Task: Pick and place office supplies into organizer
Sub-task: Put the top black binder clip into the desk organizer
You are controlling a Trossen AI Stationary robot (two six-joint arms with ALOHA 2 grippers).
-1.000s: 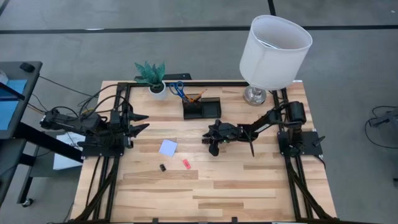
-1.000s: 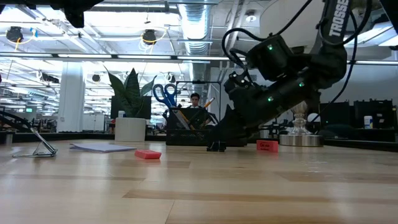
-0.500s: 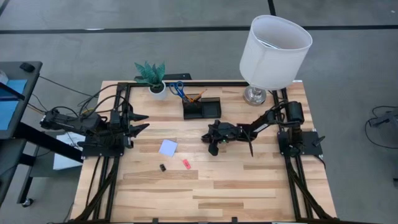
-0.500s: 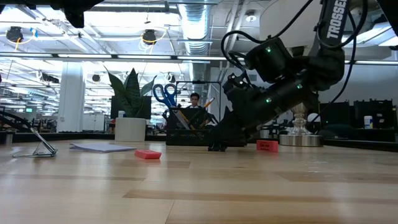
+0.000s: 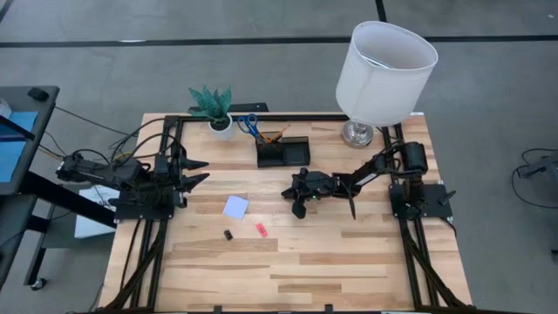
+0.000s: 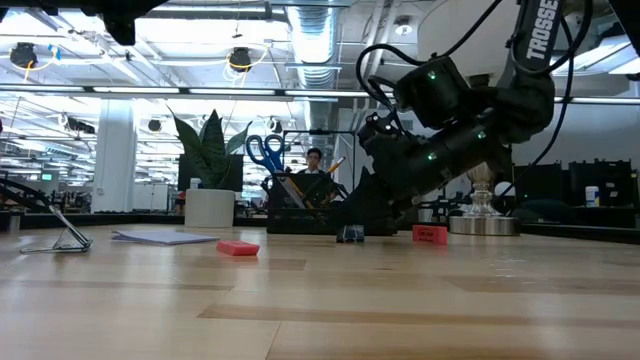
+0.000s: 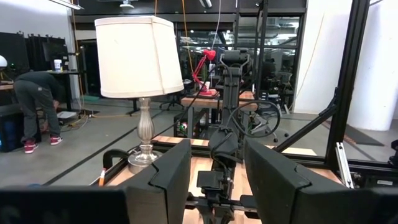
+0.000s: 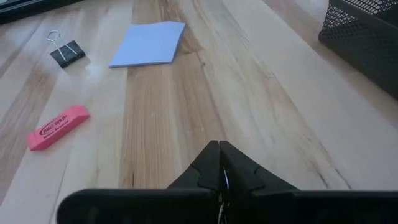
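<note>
The black mesh organizer [image 5: 282,154] stands at the table's far middle, with blue-handled scissors [image 5: 247,122] and orange pens [image 5: 275,135] sticking up from it. A lavender note pad [image 5: 235,207], a pink eraser [image 5: 261,230] and a small black clip [image 5: 227,235] lie flat left of centre. My right gripper [image 8: 219,163] is shut, slanting down to the wood right of the pad. In the low view a second small clip [image 6: 349,233] sits at its tips. My left gripper [image 7: 217,180] is open, raised at the left edge. My right gripper's shut fingertips [image 6: 345,222] slant down from the table's right side and end just over the small clip [image 6: 349,233] on the wood. The fingers hide the spot in the wrist view, so I cannot tell whether they touch the clip.
A white-shaded lamp [image 5: 384,70] stands at the far right. A white pot with a green plant [image 5: 214,105] is at the far left beside the organizer. Black frame rails [image 5: 261,117] run along the far edge. Another pink piece [image 6: 430,234] lies under the right arm.
My right gripper has stayed in place, low on the wood. In the low view the dark shape at its tips has narrowed, and the fingers have drawn together. The small clip now shows there more plainly.
</note>
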